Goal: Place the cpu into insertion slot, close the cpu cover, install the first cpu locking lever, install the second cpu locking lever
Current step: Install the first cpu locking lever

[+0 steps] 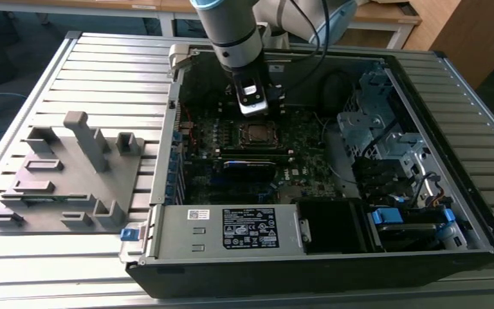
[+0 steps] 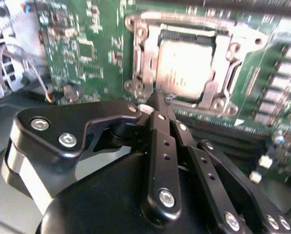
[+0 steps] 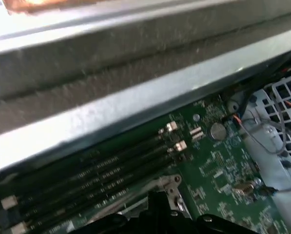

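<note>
Here, in the exterior view, an open computer case [image 1: 333, 257] lies on a slatted grey metal table [image 1: 24, 257], with wooden desks [image 1: 384, 16] at twelve o'clock behind it and a wooden cabinet [image 1: 470, 38] at about two o'clock. A grey plastic fixture [image 1: 67, 174] rests on the table at nine o'clock from the case. The arm [image 1: 234, 32] reaches down into the case, and the gripper [image 1: 256, 111] hangs just above the green circuit board [image 1: 221, 138], just at twelve o'clock of the insertion slot [image 1: 257, 134]. In the second wrist view the gripper [image 2: 160, 100] has its black fingers [image 2: 157, 146] drawn together to a narrow tip with nothing between them, near the rim of the slot. The cpu [image 2: 186, 70] sits in the insertion slot, its pale grey top showing through the window of the cpu cover [image 2: 223, 48], which lies flat over it. In the first wrist view long black memory slots [image 3: 96, 180] run beside the case wall [image 3: 135, 58].
</note>
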You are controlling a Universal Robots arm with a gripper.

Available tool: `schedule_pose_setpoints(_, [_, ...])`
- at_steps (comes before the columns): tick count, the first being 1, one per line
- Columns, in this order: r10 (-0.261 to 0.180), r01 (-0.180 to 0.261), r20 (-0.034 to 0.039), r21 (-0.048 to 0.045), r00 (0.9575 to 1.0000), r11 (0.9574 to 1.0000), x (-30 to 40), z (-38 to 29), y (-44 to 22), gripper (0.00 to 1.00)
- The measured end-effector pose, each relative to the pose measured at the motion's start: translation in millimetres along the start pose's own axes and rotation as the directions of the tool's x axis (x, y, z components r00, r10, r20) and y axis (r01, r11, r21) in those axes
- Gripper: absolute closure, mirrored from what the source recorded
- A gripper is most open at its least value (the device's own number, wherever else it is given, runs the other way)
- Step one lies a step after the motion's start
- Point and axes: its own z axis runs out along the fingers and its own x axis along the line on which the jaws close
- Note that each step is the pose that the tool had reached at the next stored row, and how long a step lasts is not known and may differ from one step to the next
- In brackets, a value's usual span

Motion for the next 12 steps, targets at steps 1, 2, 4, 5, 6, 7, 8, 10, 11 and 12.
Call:
schedule_pose_setpoints(1, [-0.006,0.006,0.0059,0.016,1.0,0.9999,0.0,0.1,0.2,0.9])
schedule_pose_setpoints(2, [-0.012,0.012,0.0122,0.0313,0.9999,0.9994,-0.1,0.2,0.3,0.9])
schedule_pose_setpoints(4, [-0.015,0.015,0.0154,0.0389,0.9998,0.9991,-0.1,0.2,0.3,0.9])
schedule_pose_setpoints(5, [-0.015,0.015,0.0155,0.039,0.9998,0.9991,-0.1,0.2,0.3,0.9])
schedule_pose_setpoints(6, [-0.015,0.015,0.0131,0.0402,0.9998,0.9991,-0.1,0.2,0.3,0.9])
schedule_pose_setpoints(7, [-0.015,0.014,0.0038,0.0446,0.9999,0.9989,-0.2,0.3,0.4,0.9])
schedule_pose_setpoints(8, [-0.013,0.014,-0.0104,0.0512,0.9999,0.9986,-0.4,0.5,0.4,0.9])
schedule_pose_setpoints(10, [-0.011,0.013,-0.0428,0.0663,0.999,0.9977,-0.8,1.1,0.6,0.9])
schedule_pose_setpoints(11, [-0.009,0.013,-0.0603,0.0747,0.9981,0.9971,-1.0,1.4,0.7,0.9])
schedule_pose_setpoints(12, [-0.007,0.013,-0.075,0.0815,0.9972,0.9966,-1.3,1.6,0.8,0.9])
